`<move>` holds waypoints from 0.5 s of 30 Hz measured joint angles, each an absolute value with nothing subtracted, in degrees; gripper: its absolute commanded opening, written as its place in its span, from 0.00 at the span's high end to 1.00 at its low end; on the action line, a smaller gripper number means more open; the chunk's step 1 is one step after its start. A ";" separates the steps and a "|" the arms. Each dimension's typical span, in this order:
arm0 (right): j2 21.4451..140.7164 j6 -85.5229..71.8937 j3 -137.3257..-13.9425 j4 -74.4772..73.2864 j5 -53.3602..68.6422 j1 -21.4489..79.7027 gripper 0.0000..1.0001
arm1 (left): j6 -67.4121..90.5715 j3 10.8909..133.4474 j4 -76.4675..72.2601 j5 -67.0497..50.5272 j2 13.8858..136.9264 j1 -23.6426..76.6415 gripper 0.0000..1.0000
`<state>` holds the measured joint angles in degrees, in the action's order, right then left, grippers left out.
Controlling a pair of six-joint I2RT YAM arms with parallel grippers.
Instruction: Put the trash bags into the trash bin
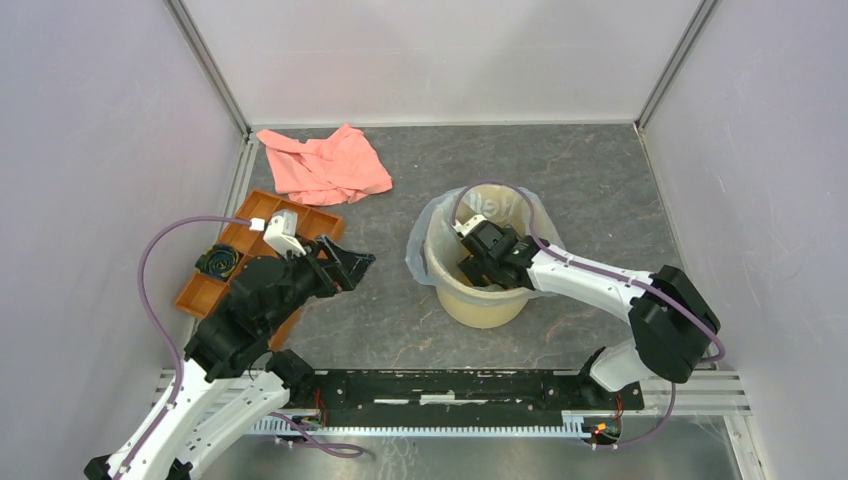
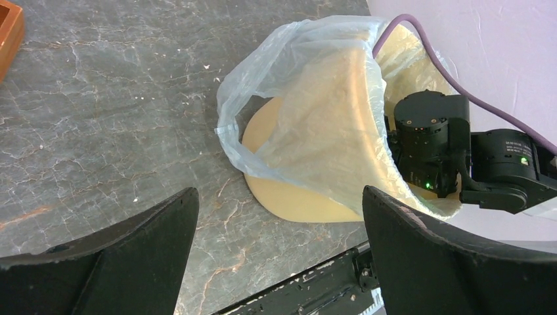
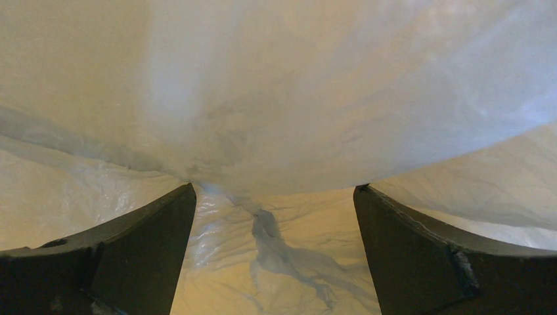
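- The trash bag (image 1: 422,240) lines the trash bin (image 1: 487,308); its mouth drapes over the rim, loosest on the side nearest the left arm
- Right tool (image 3: 274,190) is down inside the bin; jaws apart, clamped on nothing; film lies all around it
- Left tool (image 2: 279,197) hangs over the table (image 1: 400,330) beside the bin; jaws wide apart, empty
- The film looks light, floppy, slippery and easily torn; probably best pinched at a bunched fold of the overhanging edge
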<state>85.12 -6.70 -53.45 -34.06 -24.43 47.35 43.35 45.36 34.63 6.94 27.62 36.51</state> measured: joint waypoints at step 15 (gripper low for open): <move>82.21 -5.80 -52.97 -29.89 -9.87 47.75 0.02 | 43.35 45.36 34.63 6.92 27.38 36.51 0.00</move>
<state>82.21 -5.80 -52.97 -29.89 -9.87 47.75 43.35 45.36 34.63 6.92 27.38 36.51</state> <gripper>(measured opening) 0.979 0.994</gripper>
